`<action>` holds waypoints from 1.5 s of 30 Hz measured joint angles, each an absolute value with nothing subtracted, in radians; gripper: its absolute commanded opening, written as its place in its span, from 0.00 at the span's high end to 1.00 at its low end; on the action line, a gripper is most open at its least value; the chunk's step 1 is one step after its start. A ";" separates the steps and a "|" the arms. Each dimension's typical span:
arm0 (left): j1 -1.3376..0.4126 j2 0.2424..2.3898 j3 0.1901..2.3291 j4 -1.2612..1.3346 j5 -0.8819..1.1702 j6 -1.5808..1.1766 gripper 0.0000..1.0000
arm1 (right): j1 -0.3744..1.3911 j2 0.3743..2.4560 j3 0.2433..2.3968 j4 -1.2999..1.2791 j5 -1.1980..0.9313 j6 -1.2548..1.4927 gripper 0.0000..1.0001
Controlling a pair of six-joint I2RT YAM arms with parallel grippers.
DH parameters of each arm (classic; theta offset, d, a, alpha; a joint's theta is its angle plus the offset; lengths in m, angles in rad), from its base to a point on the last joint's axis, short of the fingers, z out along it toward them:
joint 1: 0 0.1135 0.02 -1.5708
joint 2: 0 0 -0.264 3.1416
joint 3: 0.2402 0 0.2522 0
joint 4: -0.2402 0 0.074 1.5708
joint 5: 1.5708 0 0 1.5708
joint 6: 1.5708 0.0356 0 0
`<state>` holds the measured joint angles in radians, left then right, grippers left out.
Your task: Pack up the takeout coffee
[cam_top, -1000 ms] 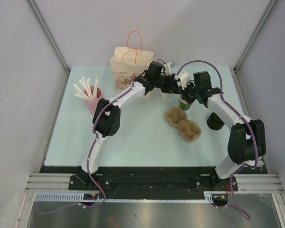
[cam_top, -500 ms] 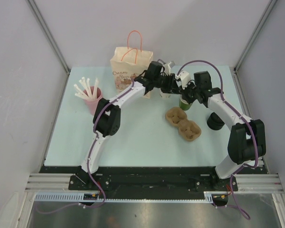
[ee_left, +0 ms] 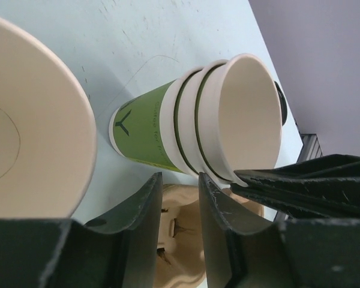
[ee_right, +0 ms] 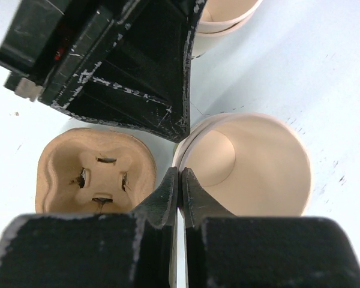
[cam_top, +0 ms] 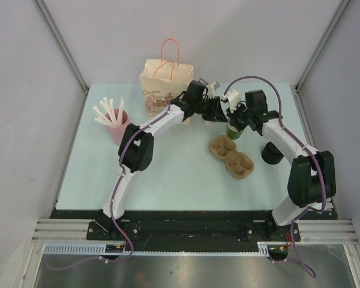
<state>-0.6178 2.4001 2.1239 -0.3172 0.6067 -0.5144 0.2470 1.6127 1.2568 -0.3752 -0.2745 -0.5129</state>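
The left gripper (ee_left: 180, 180) is seen slightly parted, with nothing held between its fingers; part of the pulp tray (ee_right: 96, 174) is seen through the narrow gap. It is held low between a lidless white cup (ee_left: 30, 120) on one side and a stack of lidless green cups (ee_left: 147, 135) on the other. The right gripper (ee_right: 179, 175) is drawn almost fully together, its tips set at the rim of the innermost cup of that stack; whether the rim is nipped between them cannot be told. Both grippers are found close together toward the far middle of the table (cam_top: 168, 174), just beyond the pulp tray. A short stack of dark cup lids (cam_top: 272, 153) is set near the right edge, just right of the tray and apart from both grippers. A paper bag (cam_top: 163, 87) is stood at the far side, and a pink cup (cam_top: 116, 129) of white sticks is set to the left
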 measured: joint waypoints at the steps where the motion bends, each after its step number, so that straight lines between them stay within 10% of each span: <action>1: -0.618 2.403 2.127 -0.317 0.606 -0.514 0.64 | 0.247 1.613 1.257 -0.376 -0.274 -0.513 1.00; 45: -0.620 2.357 2.107 -0.319 0.612 -0.489 0.57 | 0.252 1.614 1.257 -0.376 -0.268 -0.513 1.00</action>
